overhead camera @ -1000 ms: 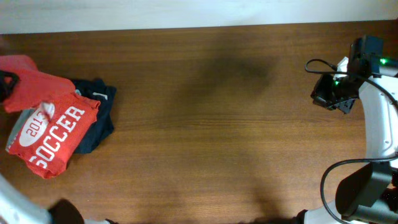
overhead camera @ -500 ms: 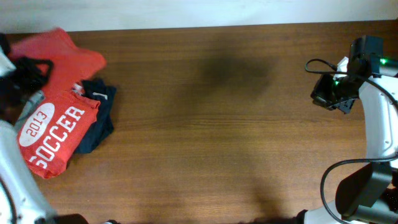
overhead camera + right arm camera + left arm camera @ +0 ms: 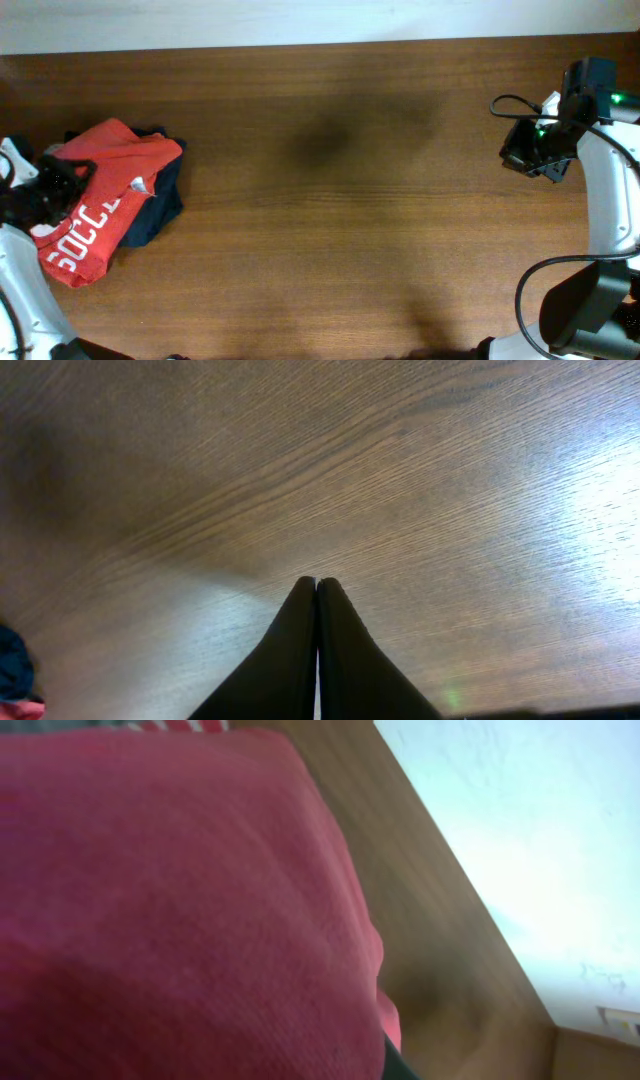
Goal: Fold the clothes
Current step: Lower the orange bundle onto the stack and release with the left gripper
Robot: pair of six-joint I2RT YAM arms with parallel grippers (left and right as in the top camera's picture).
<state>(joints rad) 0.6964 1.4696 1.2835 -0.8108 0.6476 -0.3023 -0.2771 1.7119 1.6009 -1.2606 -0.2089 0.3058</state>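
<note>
You're dealing with an orange-red T-shirt (image 3: 125, 155) — soft, light, limp knit that will likely sag and drag rather than hold a shape. It lies bunched at the far left of the desk (image 3: 350, 230), draped over a folded red "SOCCER" shirt (image 3: 75, 250) and a dark navy garment (image 3: 165, 200). Your left jaws look clamped on a gathered bit of its fabric, which fills the left wrist view. Your right jaws are pressed together on nothing, well apart near the right edge. A bunched pinch probably won't spread it — a hem, shoulder or sleeve edge would serve you better. The wood-grain desk looks smooth and bare across the middle, room enough to lay it flat. A pale wall (image 3: 520, 840) runs along one edge.
</note>
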